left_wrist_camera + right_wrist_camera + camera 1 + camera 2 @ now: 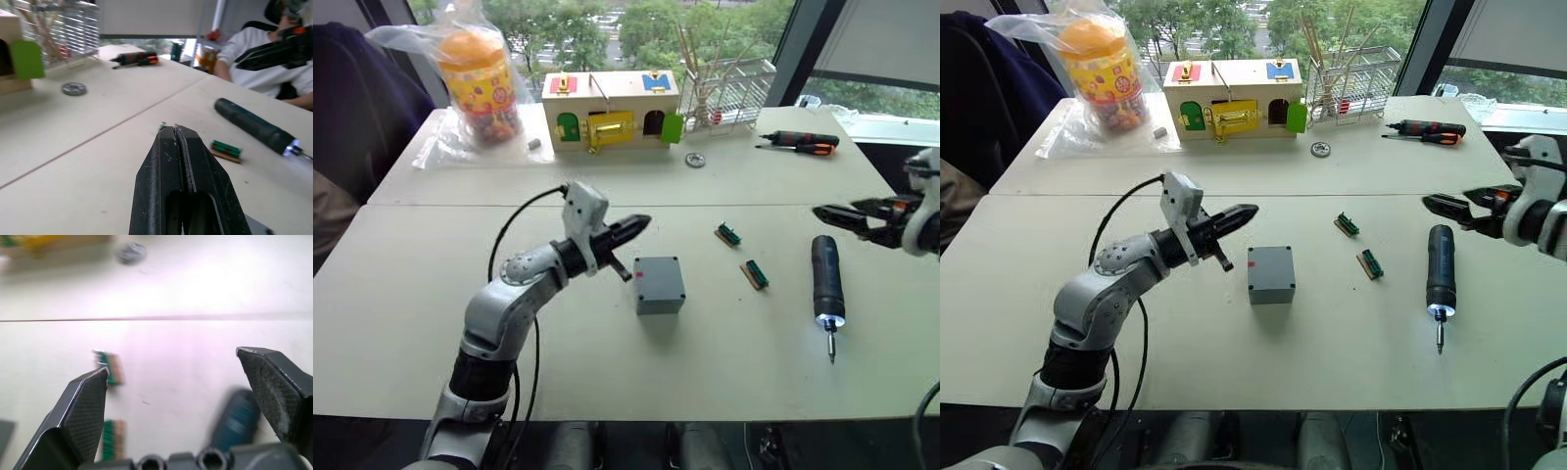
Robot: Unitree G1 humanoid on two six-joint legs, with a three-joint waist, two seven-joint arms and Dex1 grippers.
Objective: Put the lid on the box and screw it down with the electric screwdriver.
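Left eye view: left gripper (641, 223) hovers pinched together left of the box (659, 284); right gripper (178, 382) gapes wide above the electric screwdriver (826, 283).

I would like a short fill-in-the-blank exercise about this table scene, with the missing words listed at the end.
1. The left end effector has its fingers ____.
2. The right end effector is ____ and holds nothing.
3. The electric screwdriver lies on the table to the robot's ____ of the box.
4. The glowing light on the electric screwdriver is at the end with the metal ____.

Missing words: shut; open; right; bit
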